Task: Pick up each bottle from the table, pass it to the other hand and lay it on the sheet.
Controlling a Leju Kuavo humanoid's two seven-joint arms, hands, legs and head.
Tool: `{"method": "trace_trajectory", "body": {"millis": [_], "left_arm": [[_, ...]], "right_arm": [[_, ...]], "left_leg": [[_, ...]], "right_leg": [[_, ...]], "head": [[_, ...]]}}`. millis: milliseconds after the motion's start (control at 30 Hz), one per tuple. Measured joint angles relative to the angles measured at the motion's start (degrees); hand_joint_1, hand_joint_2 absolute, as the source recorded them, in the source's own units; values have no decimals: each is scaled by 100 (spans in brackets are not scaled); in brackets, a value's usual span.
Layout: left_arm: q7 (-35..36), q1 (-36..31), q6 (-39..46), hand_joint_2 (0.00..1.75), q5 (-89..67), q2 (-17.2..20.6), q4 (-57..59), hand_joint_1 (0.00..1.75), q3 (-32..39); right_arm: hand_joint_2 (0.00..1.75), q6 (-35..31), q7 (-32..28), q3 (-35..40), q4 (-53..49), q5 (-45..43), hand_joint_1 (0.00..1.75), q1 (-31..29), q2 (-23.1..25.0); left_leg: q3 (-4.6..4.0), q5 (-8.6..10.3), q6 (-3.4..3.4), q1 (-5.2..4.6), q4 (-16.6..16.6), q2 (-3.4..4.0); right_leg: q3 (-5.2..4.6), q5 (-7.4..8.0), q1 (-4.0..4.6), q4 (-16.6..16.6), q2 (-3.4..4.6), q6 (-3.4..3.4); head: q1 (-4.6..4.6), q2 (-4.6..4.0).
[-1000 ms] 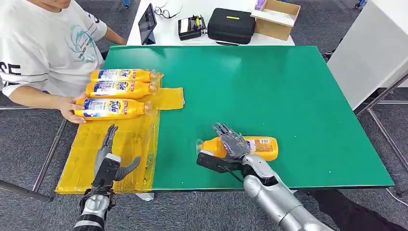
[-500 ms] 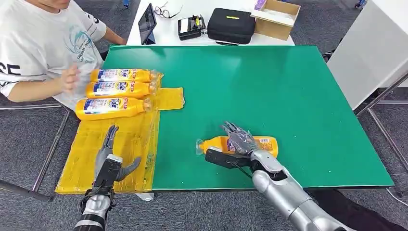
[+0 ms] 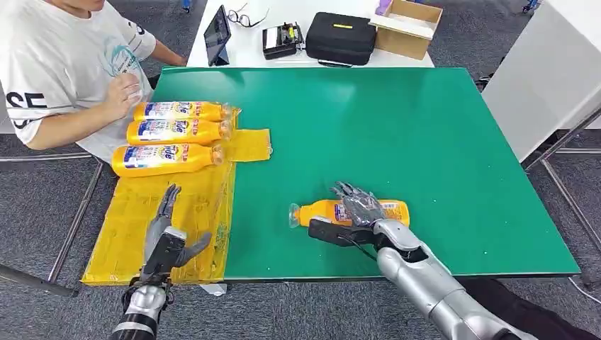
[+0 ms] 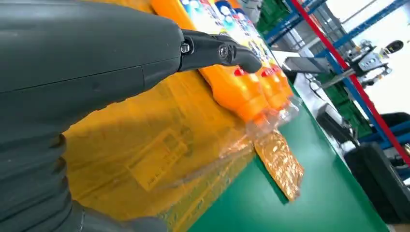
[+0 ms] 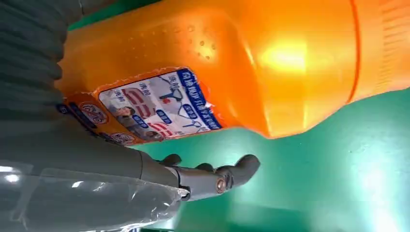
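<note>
3 bottles [image 3: 167, 132] on yellow sheet [image 3: 170, 212]

A green table [image 3: 425, 142] carries a yellow sheet [image 3: 177, 205] draped over its left edge. A lone orange bottle [image 3: 352, 212] lies on its side on the bare green, right of the sheet. Three orange bottles [image 3: 170, 132] lie side by side on the sheet's far end.
</note>
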Motion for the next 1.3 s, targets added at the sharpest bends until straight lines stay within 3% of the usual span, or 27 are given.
{"method": "trace_trajectory", "body": {"millis": [267, 300, 333, 367, 600, 667, 1133, 1233, 1300], "left_arm": [[37, -22, -15, 175, 81, 2, 74, 0, -35], [42, -22, -18, 175, 85, 2, 79, 0, -35], [44, -25, -20, 175, 87, 2, 85, 0, -35], [50, -29, -20, 175, 87, 2, 92, 0, -35], [85, -78, -52, 175, 149, 2, 149, 0, -35], [87, -85, -55, 175, 149, 2, 164, 0, -35], [90, -187, -90, 175, 254, 0, 284, 0, -63], [77, -210, -120, 175, 302, -7, 330, 0, -87], [81, -205, -187, 175, 356, -15, 332, 0, -87]], "right_arm": [[175, 142, 24, 29, 22, -11, 0, -37, -177], [175, 155, 28, 37, 22, -11, 63, -46, -210], [175, 164, 31, 44, 22, -17, 148, -57, -234], [175, 199, 39, 53, 22, -35, 162, -62, -267], [175, 431, 42, 127, -28, -147, 157, -102, -474], [175, 439, 42, 147, -39, -147, 175, -103, -512], [175, 811, -66, 343, -206, -595, 175, -197, -925], [175, 197, -299, 288, -330, -900, 175, -19, -900], [175, -726, -565, 4, -547, -834, 175, 352, -651]], "left_leg": [[0, 0, 0, 0, 0, -1], [0, 0, 0, 0, 0, -2], [1, 0, 0, 0, 0, -2], [1, 0, 0, 0, 0, -2], [6, 0, 0, 0, 1, -3], [7, 0, 0, 0, 1, -2], [9, 0, 0, 0, 2, -4], [7, 0, 0, 0, 2, -7], [0, -1, 0, 1, 1, -7]], "right_leg": [[1, 0, 0, 0, -1, 0], [2, 0, 0, 0, -1, 0], [1, 0, 0, 0, -1, 0], [2, 0, 0, 0, -1, 0], [10, 0, -1, -1, -1, 0], [10, 1, -1, -1, -1, 1], [12, 0, -1, -1, -2, 1], [13, 0, 1, -1, -4, 1], [12, 0, 3, 2, -4, 1]], "head": [[0, 0], [0, 0], [0, 0], [0, 0], [0, 0], [0, 0], [0, 0], [0, 0], [0, 0]]}}
